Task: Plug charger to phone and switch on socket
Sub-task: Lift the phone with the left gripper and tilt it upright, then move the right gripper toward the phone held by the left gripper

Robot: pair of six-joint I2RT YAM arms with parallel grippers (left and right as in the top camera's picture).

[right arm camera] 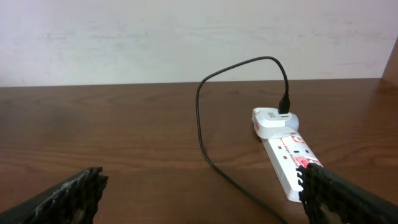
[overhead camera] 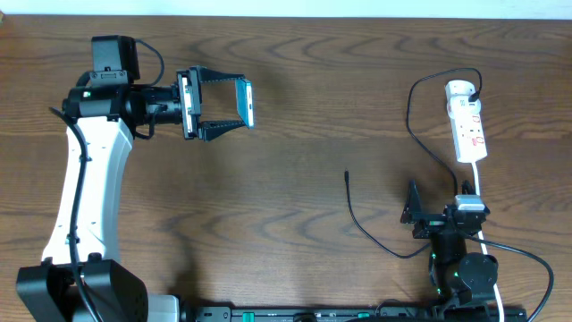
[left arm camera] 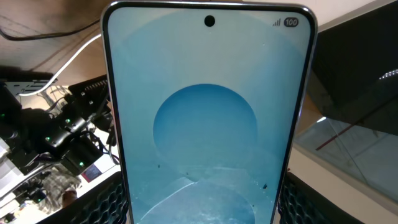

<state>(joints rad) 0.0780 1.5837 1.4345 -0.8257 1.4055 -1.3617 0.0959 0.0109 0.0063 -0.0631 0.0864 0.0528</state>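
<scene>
My left gripper is shut on the phone and holds it above the table at the upper left. In the left wrist view the phone fills the frame with its teal-blue screen and lighter oval, between my fingers. The charger, a thin black cable, runs from a white adapter on the socket down the right side, and its small plug tip lies loose on the table. My right gripper is open and empty, below the socket. The right wrist view shows the socket, the cable and my open fingers.
The socket's white cord runs down past my right arm. Black robot cables loop at the lower right. The wooden table's far edge meets a pale wall. Electronics and wires show behind the phone in the left wrist view.
</scene>
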